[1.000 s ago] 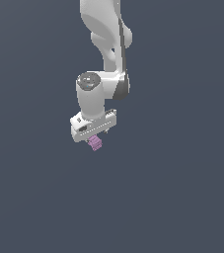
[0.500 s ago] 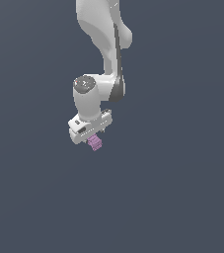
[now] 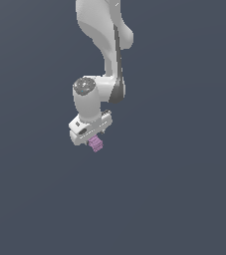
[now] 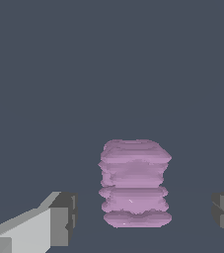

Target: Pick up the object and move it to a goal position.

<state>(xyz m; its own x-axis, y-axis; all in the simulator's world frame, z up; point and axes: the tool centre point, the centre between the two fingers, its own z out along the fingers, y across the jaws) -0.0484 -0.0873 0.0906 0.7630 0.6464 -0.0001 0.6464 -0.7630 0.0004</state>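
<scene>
The pincer [image 3: 95, 138] was open, its fingers [image 4: 59, 217] apart on both sides of the purple object [image 4: 134, 184]

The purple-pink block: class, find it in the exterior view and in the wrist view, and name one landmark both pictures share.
Exterior view: the purple-pink block sits just below the white hand, near the picture's middle.
Wrist view: the block fills the lower centre, between the two fingers, apart from both.
Shared landmark: the hand itself.

Plain dark slate-grey bkgd [image 3: 184, 199], flat even light.
</scene>
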